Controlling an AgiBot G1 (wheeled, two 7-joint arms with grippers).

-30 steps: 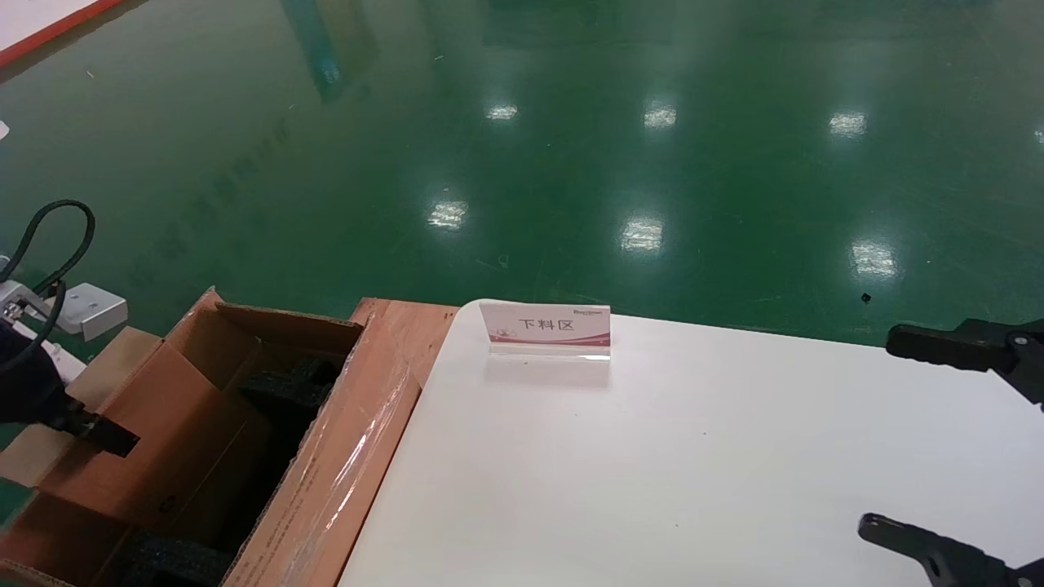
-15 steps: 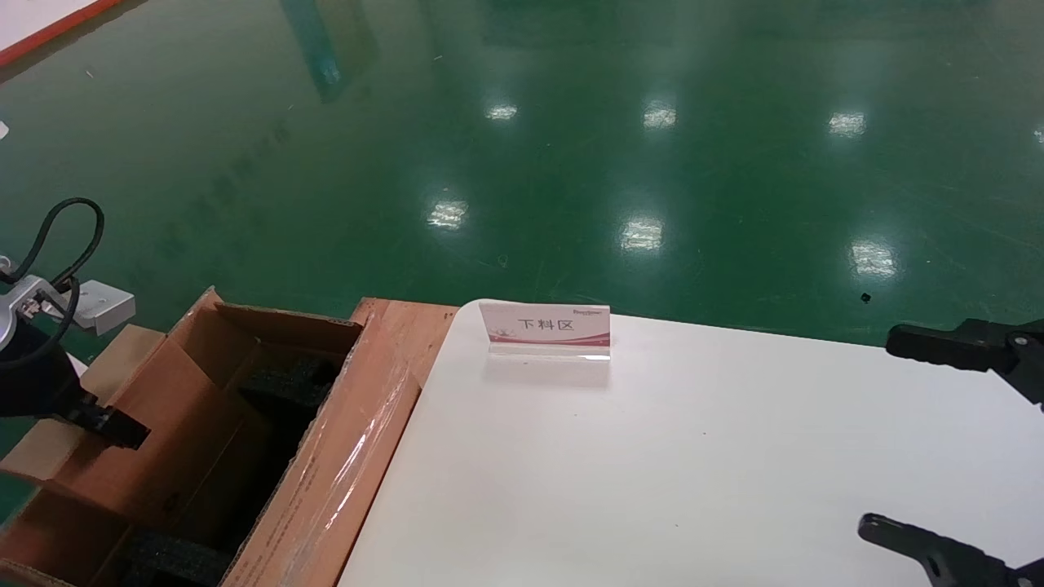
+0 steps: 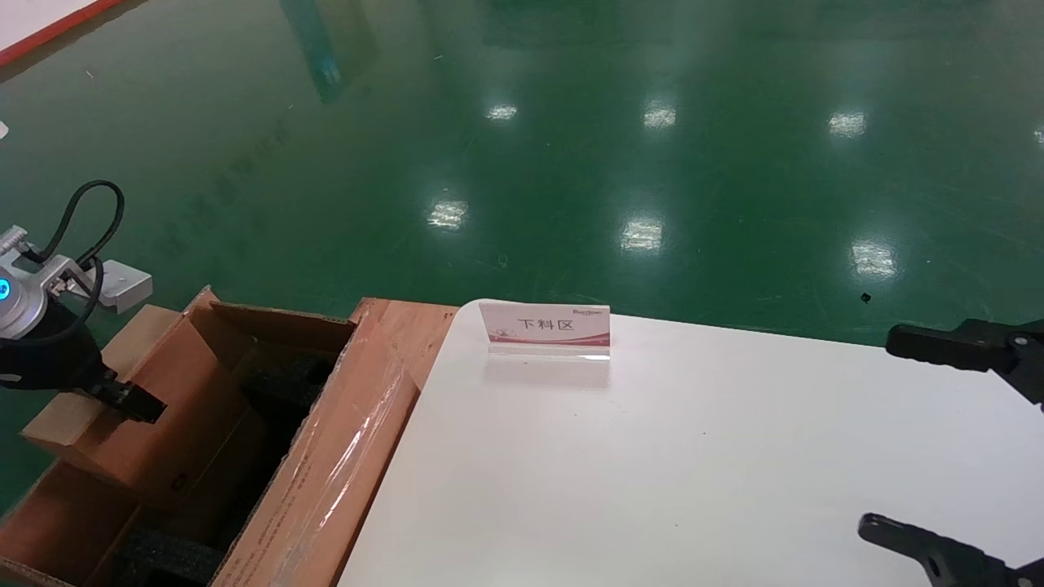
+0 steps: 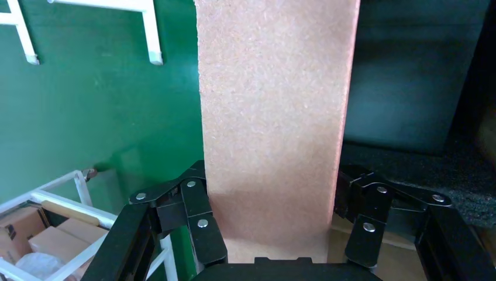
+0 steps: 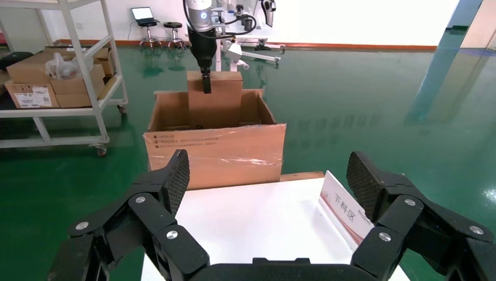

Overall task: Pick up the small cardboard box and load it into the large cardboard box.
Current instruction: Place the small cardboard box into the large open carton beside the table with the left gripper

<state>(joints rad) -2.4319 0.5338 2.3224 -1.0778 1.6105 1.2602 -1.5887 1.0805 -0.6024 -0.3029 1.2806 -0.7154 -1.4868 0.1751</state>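
My left pincer point(image 4: 275, 231) is clenched on the small cardboard box point(image 4: 275, 123), one finger point(image 4: 199, 216) pressed to each broad face, so the slim carton hangs on end below my wrist and can slip lengthwise into a narrow opening. Seen from my head, the left pincer point(image 3: 134, 401) holds the small cardboard box point(image 3: 143, 420) upright, its lower part already inside the open mouth of the large cardboard box point(image 3: 342, 465), which stands on the green floor point(image 3: 571, 147) just beside the white table point(image 3: 693, 456). Black foam pads point(image 3: 281, 387) line the inside, I judge to cradle the load, so I should lower it between them rather than let it drop. My right wrist camera confirms the slim carton standing in the big one's opening. My right pincer point(image 5: 266, 193) hangs parked over the table's right side, fingers spread wide and holding nothing, out of the way. A small placard point(image 3: 545, 328) with Chinese characters stands at the table's far edge.
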